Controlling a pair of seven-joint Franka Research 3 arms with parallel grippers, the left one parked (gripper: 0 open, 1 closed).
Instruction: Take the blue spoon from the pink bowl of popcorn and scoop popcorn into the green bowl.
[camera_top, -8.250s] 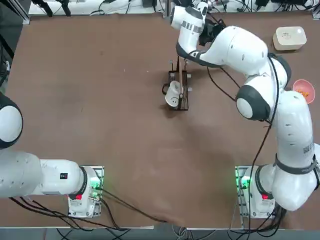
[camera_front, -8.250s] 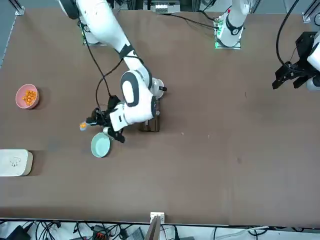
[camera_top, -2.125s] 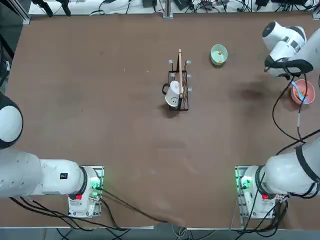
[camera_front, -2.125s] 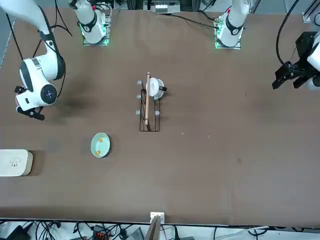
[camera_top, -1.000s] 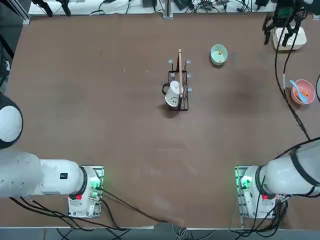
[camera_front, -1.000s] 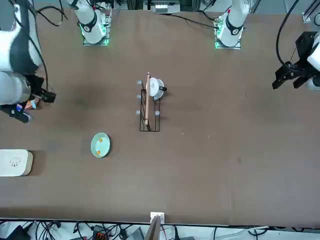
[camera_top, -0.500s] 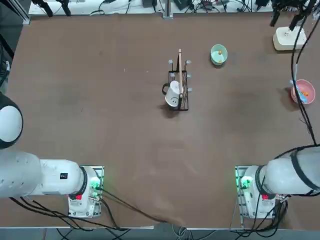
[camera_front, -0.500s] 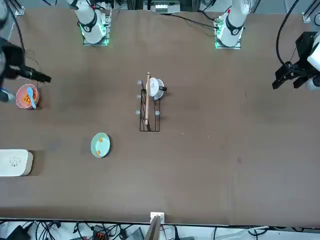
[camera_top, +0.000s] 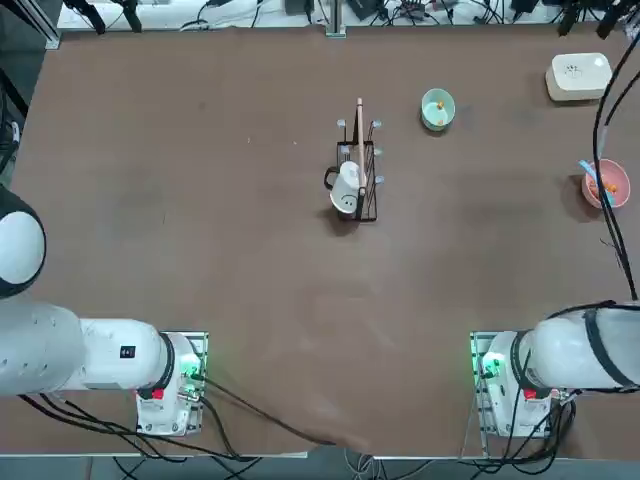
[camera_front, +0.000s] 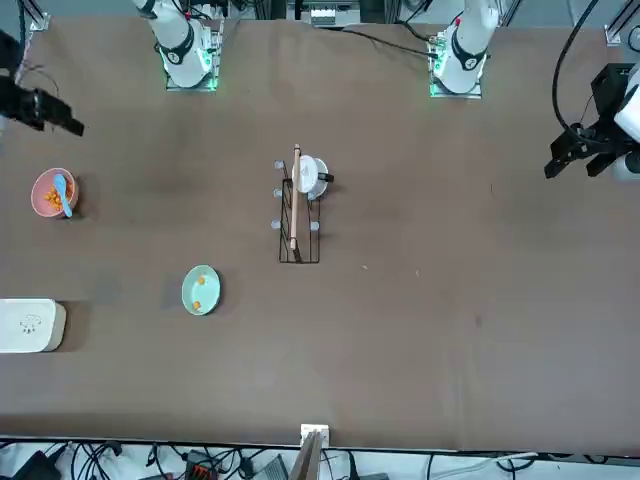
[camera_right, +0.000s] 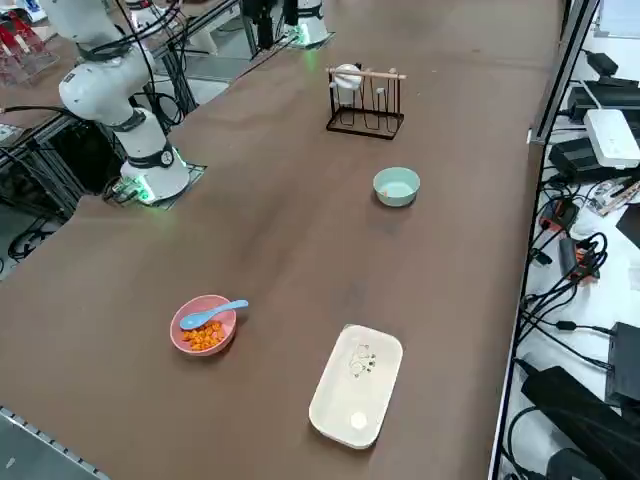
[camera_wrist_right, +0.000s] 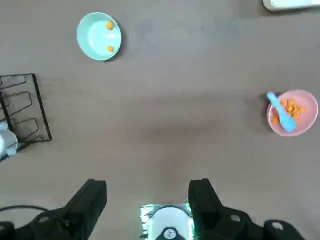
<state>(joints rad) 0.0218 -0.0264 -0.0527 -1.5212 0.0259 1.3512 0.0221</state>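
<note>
And here are the right jaws (camera_wrist_right: 148, 185), wide open, nothing between them, up in the air above the counter (camera_right: 280, 240)! Down below and apart from them sits the pink bowl (camera_right: 176, 334), out to one finger's side, with orange popcorn (camera_right: 204, 336) heaped inside. And there's the spoon (camera_right: 215, 314), lying in that bowl, clear of the jaws, its scoop resting on the popcorn and its thin handle poking out over the rim!

Across on the other finger's side, the green bowl (camera_wrist_right: 92, 42) stands upright, also below and well apart from the jaws, and yes, two pieces of popcorn are in it! Farther from the jaws than the green bowl, there's the black wire rack (camera_right: 366, 132) with the white mug (camera_right: 347, 78) on it, seemingly tipped on its side, a wooden rod (camera_front: 295, 200) running along the rack. The white box (camera_right: 357, 385), a little drawing on its top, lies beneath the jaws' level too, touching neither bowl
</note>
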